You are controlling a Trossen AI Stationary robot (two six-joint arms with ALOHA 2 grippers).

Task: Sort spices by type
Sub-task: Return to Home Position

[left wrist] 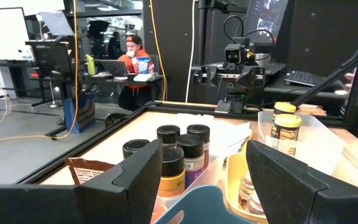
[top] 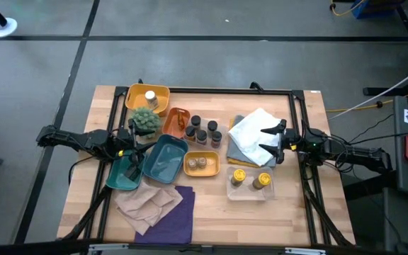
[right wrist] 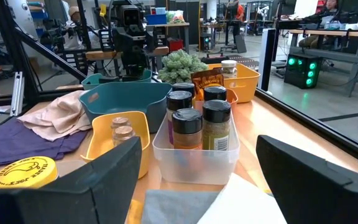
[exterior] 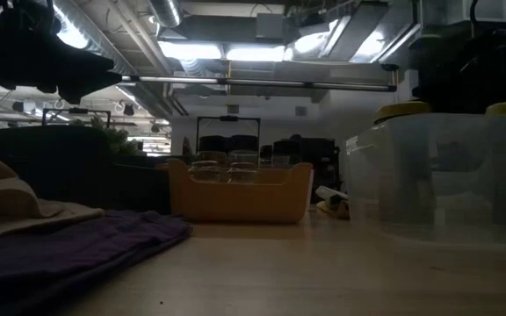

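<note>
Spices grouped by lid colour, no loose jars, both tools empty.

The black-lidded jars (top: 202, 134) fill one clear bin (right wrist: 194, 165). The yellow-lidded jars (top: 263, 181) stand in a second clear bin (top: 250, 195), and two brown-lidded jars (top: 201, 163) in a small yellow tray (top: 201, 173). One pale-lidded jar (top: 149, 97) stands in the larger yellow tray (top: 163, 92) beside the plant (top: 146, 119). No jar lies loose on the table (top: 261, 219), so sorting looks finished. The left tool (left wrist: 204, 155) by the teal trays (top: 163, 159) and the right tool (top: 273, 140) over the white cloth (top: 253, 127) both gape, holding nothing.
</note>
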